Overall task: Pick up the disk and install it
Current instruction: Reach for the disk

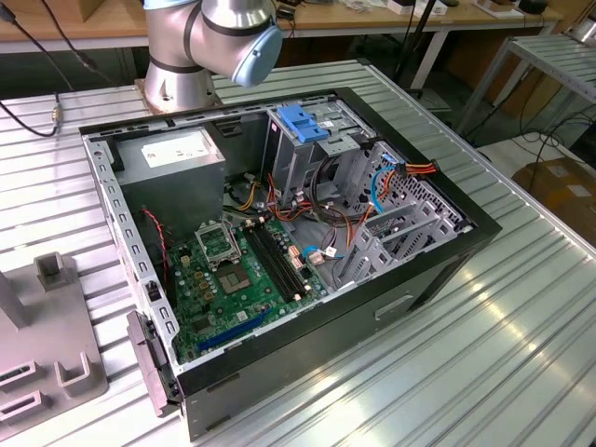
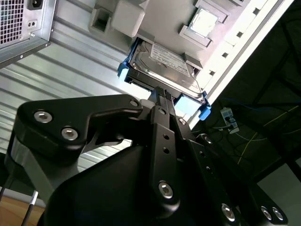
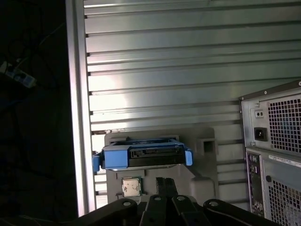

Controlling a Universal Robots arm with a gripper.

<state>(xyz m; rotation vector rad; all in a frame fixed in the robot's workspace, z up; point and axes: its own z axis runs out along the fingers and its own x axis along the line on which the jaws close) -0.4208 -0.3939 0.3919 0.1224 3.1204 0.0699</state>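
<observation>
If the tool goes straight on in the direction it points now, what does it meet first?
Most likely the disk, lying in its grey holder directly ahead of the tool. The gap between them is hard to judge.

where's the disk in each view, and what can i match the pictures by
Second wrist view: the disk lies label-up on the grey holder.
First wrist view: the disk is seen end-on, blue rails either side, on that holder.
Exterior view: look for the open computer case.
Shared landmark: that case; its vented rear shows in both wrist views.
</observation>
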